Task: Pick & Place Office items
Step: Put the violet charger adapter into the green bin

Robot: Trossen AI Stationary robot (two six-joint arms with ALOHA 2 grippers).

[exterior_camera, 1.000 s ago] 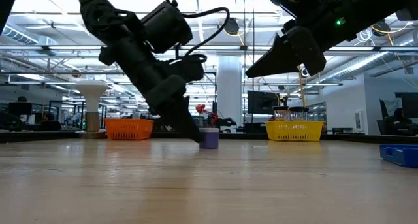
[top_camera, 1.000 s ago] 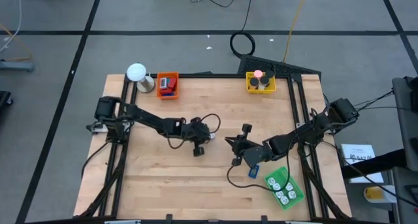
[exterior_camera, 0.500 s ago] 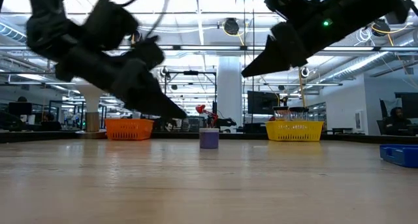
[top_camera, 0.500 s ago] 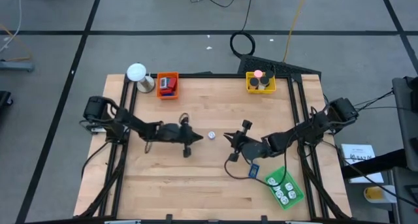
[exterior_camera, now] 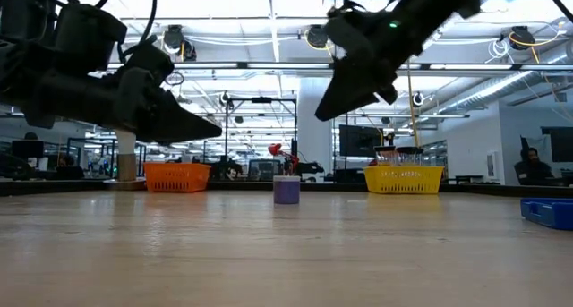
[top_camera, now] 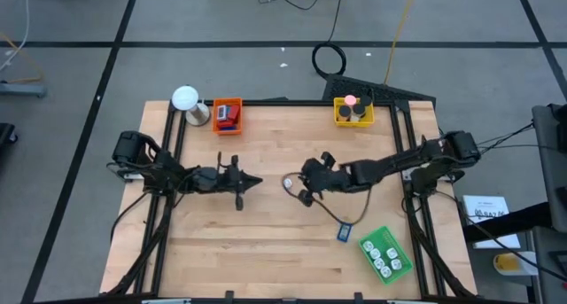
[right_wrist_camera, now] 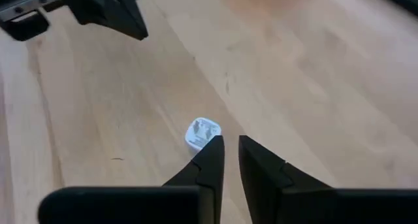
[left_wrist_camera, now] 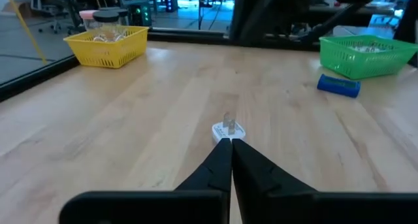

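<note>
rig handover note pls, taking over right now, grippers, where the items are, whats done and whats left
Left gripper: shut, empty, at table centre-left.
Right gripper: slightly open, empty, above the white plug adapter standing mid-table.
Blue rectangle lies loose beside the green tray.
Done: pieces already sit in the orange tray, yellow tray and green tray.
Left: grasp and place the white plug adapter, then the blue rectangle.

High view is looking straight down; low view is gazing level across the tabletop (exterior_camera: 286,253); both wrist views are sharing its middle
</note>
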